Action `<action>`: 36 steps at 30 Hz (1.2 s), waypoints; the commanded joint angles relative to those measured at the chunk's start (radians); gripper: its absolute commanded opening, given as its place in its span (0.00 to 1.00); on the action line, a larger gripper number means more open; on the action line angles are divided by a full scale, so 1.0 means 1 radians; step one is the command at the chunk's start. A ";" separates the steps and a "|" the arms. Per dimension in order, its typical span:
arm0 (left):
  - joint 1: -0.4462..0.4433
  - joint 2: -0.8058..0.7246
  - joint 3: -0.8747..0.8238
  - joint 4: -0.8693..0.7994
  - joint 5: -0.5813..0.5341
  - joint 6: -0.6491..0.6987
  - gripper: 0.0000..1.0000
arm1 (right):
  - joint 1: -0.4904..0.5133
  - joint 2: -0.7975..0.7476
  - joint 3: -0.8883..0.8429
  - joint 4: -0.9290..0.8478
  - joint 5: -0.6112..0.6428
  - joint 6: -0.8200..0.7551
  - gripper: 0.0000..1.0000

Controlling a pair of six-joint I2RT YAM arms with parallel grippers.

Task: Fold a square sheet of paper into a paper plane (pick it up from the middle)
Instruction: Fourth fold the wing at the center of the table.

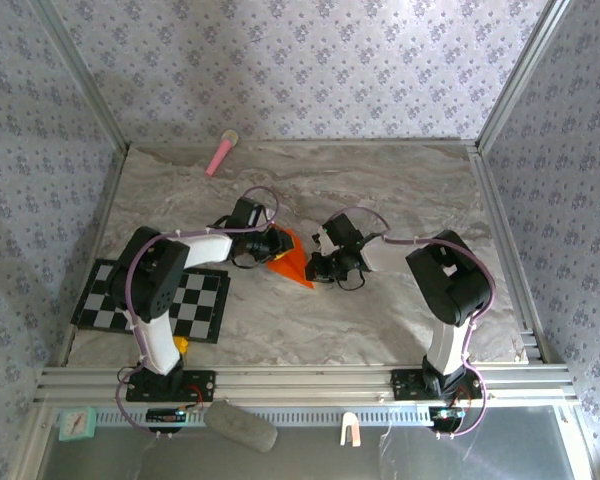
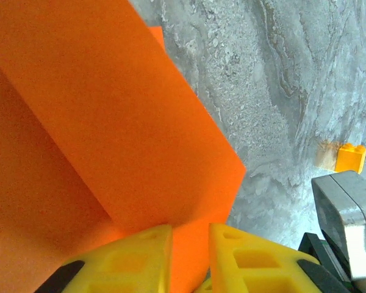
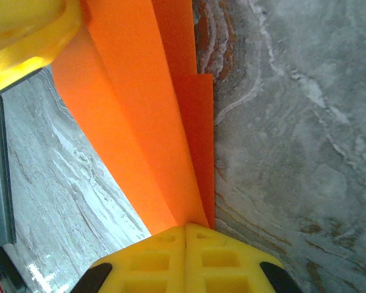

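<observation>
The thin, bright orange square sheet of paper point(image 1: 293, 260) is no longer flat. From above it reads as a small creased wedge on the grey marbled table point(image 1: 400, 190), to the right of the black-and-white checkered mat point(image 1: 195, 300) and slightly farther from the arm bases than the mat is. I judge the task to be somewhere in the middle: several folds are in, but no clean narrow dart with a centre crease and spread wings is visible, so the last folds and the flattening look to be left. The left gripper point(image 1: 272, 246) is between the mat and the paper. The right gripper point(image 1: 320, 268) is on the paper's side away from the mat. The overhead view gives this layout and outline but hides the jaws. The left wrist view shows the left gripper point(image 2: 189, 235) with its yellow jaws a little apart and orange showing in the gap, a broad flap of the sheet point(image 2: 110, 122) rising from a crease, and a small yellow-orange block point(image 2: 350, 157) that in the overhead view is at the mat's near edge. The right wrist view shows the right gripper point(image 3: 186, 229) with its jaws pressed together, clamped on the paper's edge. It also shows stepped, stacked layers point(image 3: 140, 91), which the other views do not resolve.
</observation>
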 commanded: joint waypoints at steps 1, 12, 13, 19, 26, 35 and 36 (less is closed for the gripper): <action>0.001 0.033 0.029 0.024 0.018 0.026 0.23 | -0.002 0.040 0.002 -0.106 0.077 -0.018 0.05; 0.003 0.084 0.036 0.033 -0.001 0.018 0.22 | -0.002 0.040 0.005 -0.125 0.082 -0.023 0.05; 0.002 0.089 0.035 0.031 -0.004 0.017 0.22 | -0.001 0.039 0.007 -0.125 0.082 -0.023 0.05; 0.003 0.105 0.043 -0.047 -0.053 0.027 0.20 | -0.003 0.021 0.006 -0.126 0.073 -0.024 0.05; 0.001 0.120 0.043 -0.082 -0.084 0.007 0.18 | -0.008 -0.046 0.013 -0.018 -0.010 -0.008 0.06; 0.002 0.089 0.039 -0.067 -0.076 0.000 0.17 | -0.019 0.014 0.066 0.013 -0.052 -0.008 0.06; 0.002 0.084 0.039 -0.066 -0.075 0.000 0.17 | -0.018 0.023 0.070 0.011 -0.052 -0.010 0.06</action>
